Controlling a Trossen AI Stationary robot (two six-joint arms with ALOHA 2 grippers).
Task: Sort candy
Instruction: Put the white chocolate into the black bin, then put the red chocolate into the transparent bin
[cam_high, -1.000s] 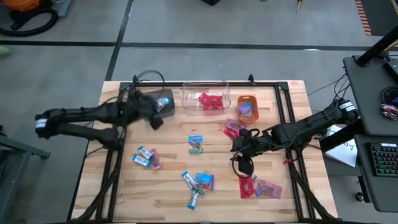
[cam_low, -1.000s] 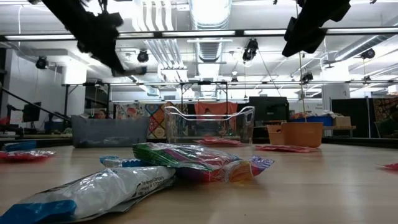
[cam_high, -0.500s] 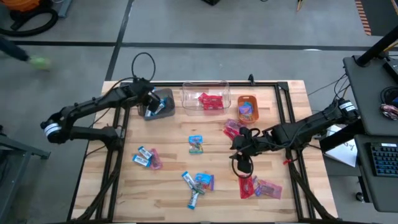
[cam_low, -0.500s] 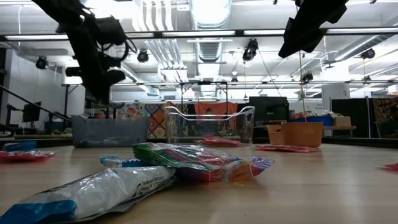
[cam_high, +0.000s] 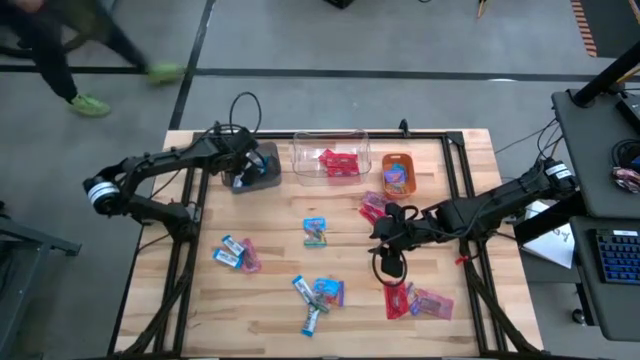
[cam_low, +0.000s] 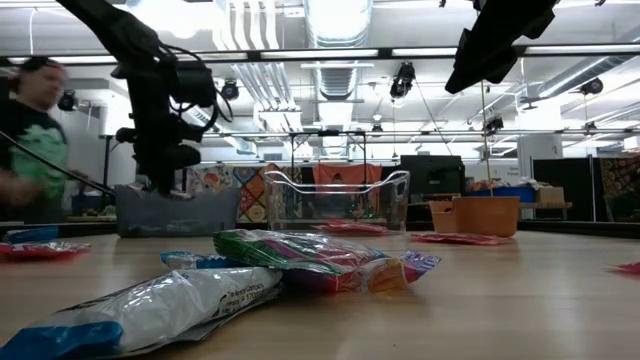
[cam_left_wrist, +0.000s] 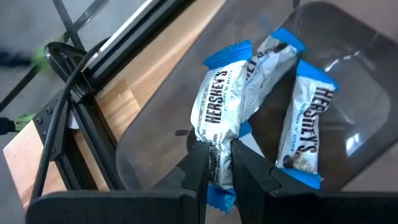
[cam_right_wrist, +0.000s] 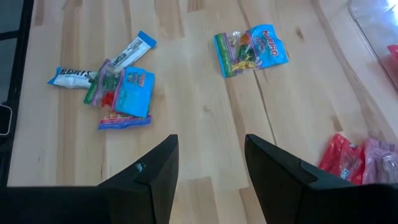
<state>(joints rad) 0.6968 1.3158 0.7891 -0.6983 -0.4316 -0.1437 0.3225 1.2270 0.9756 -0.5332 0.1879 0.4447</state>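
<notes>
Swinging back from mid-air, the left gripper (cam_high: 243, 172) is now hanging over the grey bin (cam_high: 268, 178) at the bench's (cam_high: 270, 260) 11 o'clock, its fingers nearly closed on a blue-and-white bar (cam_left_wrist: 219, 115) that is lying on two more inside the bin. That points to a drop in progress: one more piece sorted once the fingers are letting go. The right gripper (cam_high: 383, 237) is waiting half open and empty, toward 3 o'clock from the bench centre. Loose candy (cam_high: 318, 292) is lying at 6 and 8 o'clock; red pieces (cam_high: 338, 162) are sitting in the clear bin (cam_high: 300, 160). A person (cam_low: 28, 130) is passing behind. The orange bin's (cam_high: 398, 158) contents are hard to make out.
</notes>
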